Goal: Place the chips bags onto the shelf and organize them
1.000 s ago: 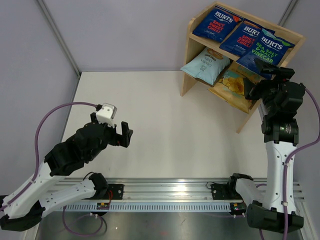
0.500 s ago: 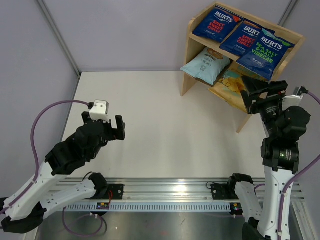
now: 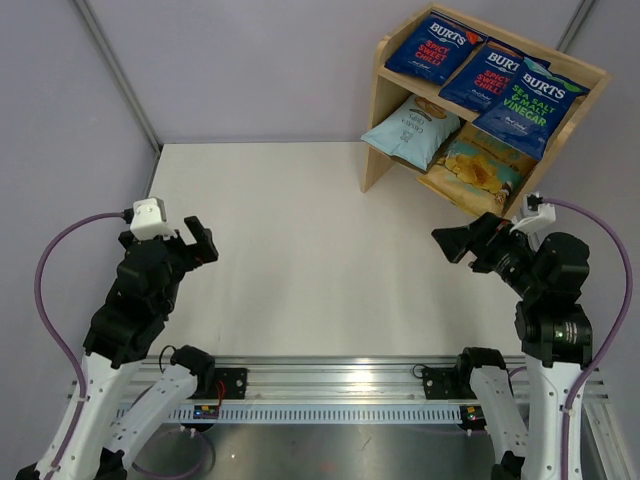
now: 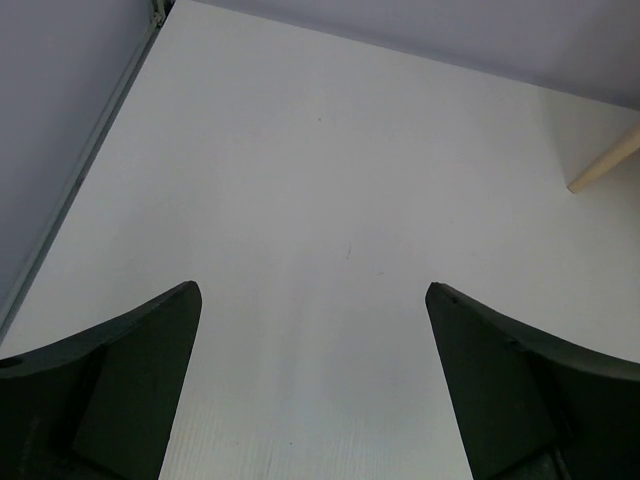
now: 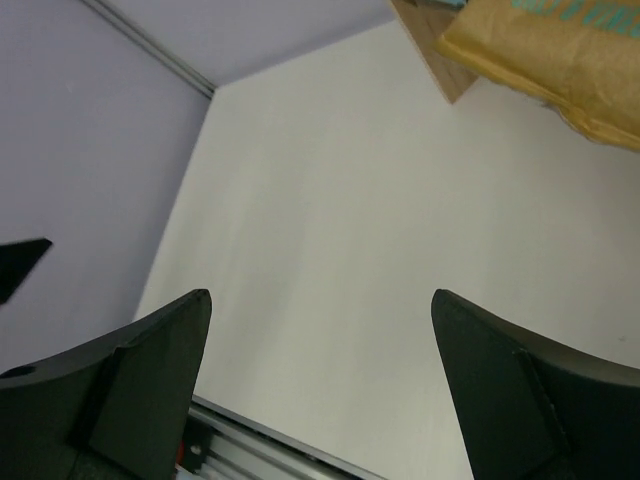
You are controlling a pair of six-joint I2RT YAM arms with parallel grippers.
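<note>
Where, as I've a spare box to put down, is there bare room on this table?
The table is bare between the left gripper and right gripper, from the near rail to the back wall. Crowded only far right: the shelf, both tiers taken by chips bags.

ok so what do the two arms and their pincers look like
Both the left arm and the right arm have white lower links and black upper joints. A purple cable runs along each, and a small white camera block sits on each wrist. The left pincer and right pincer each have two broad matt black fingers tapering to blunt tips.
</note>
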